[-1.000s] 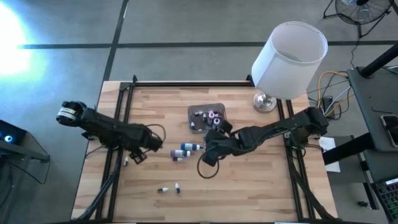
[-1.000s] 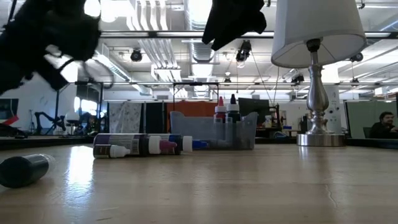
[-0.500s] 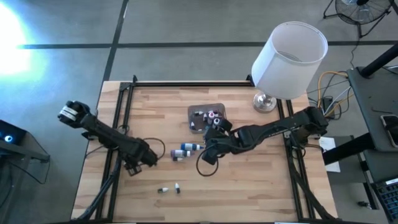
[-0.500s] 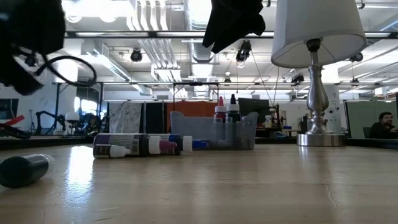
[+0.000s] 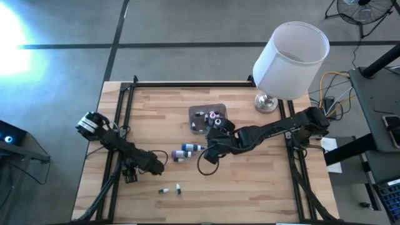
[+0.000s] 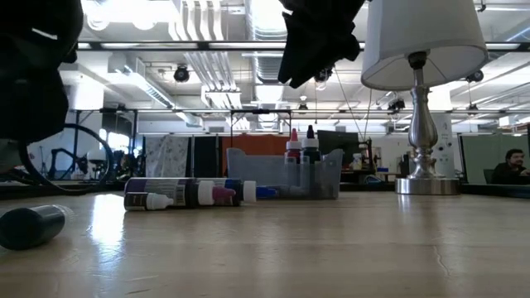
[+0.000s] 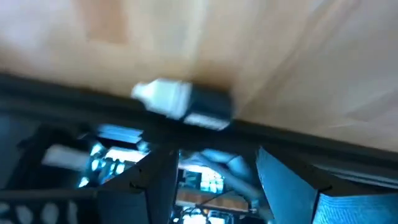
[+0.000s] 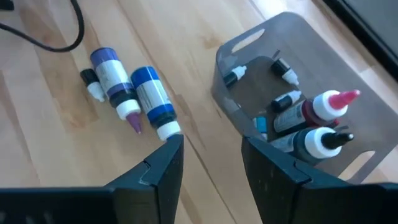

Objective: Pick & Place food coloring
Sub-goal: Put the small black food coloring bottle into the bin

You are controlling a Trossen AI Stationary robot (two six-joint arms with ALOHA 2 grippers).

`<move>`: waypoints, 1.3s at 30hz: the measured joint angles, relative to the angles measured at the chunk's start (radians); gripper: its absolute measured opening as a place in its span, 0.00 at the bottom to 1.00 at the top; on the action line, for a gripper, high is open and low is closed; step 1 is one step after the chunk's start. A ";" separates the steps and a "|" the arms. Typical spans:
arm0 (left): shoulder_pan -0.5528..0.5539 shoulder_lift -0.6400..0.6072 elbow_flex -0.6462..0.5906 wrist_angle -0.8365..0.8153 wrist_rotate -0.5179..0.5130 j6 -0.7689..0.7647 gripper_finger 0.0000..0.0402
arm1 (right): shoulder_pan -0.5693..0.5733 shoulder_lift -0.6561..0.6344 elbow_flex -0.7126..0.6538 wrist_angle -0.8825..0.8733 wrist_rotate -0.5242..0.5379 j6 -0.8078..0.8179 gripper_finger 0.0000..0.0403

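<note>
My left gripper [image 7: 212,163] is open, low over the table's left rail [image 5: 119,147]. A tiny bottle [image 7: 183,107] with a white cap and a dark body lies on its side against that rail, just beyond the fingers. In the high view this gripper [image 5: 130,175] covers the bottle. My right gripper [image 8: 211,163] is open and hovers mid-table [image 5: 212,150], between the grey tub [image 8: 249,59] and a few bottles [image 8: 134,90] lying on the wood. The tub [image 5: 207,117] holds several small bottles. Two more tiny bottles [image 5: 169,189] lie by the near edge.
A white-shaded lamp [image 5: 290,53] stands on its base [image 5: 267,102] at the far right. A black cable loop [image 5: 205,166] hangs from the right arm's wrist. Black frame rails run along the table's left, right and far sides. A dark bottle [image 6: 33,225] lies close to the low camera.
My left arm has swung toward the table's near edge and its gripper has come down along the left rail over the tiny bottle there. The right arm has kept almost still above mid-table. No bottle has moved.
</note>
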 joint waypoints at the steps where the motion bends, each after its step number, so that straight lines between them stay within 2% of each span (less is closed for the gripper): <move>1: 0.000 0.003 0.000 0.018 0.012 0.000 0.48 | 0.000 0.000 -0.003 0.002 -0.009 0.004 0.38; 7: -0.001 0.001 0.000 0.142 0.013 -0.034 0.48 | 0.001 0.000 -0.004 -0.001 -0.018 0.008 0.37; 13: 0.005 -0.001 0.021 0.187 -0.071 -0.068 0.48 | 0.001 0.000 -0.003 -0.001 -0.020 0.008 0.37; 15: 0.005 -0.012 0.066 0.188 -0.172 -0.063 0.48 | 0.001 0.000 -0.003 -0.002 -0.020 0.007 0.37; 19: 0.004 -0.043 0.163 0.189 -0.466 -0.070 0.48 | 0.000 0.000 -0.003 -0.005 -0.020 0.003 0.36; 21: 0.017 -0.078 0.192 0.158 -0.571 -0.090 0.48 | -0.003 0.000 -0.003 -0.005 -0.045 0.005 0.36; 22: 0.031 -0.097 0.196 0.151 -0.591 -0.109 0.48 | -0.007 0.000 -0.003 -0.004 -0.072 0.011 0.37; 24: 0.072 -0.143 0.193 0.153 -0.594 -0.158 0.48 | -0.015 0.000 -0.003 -0.005 -0.116 0.033 0.37; 30: 0.204 -0.338 0.130 0.184 -0.603 -0.343 0.48 | -0.019 0.000 -0.003 -0.006 -0.113 0.075 0.36; 34: 0.268 -0.448 0.018 0.294 -0.507 -0.362 0.48 | -0.019 0.000 -0.004 -0.008 -0.115 0.075 0.37; 39: 0.307 -0.502 -0.145 0.421 -0.361 -0.396 0.48 | -0.019 0.000 -0.008 -0.009 -0.117 0.075 0.37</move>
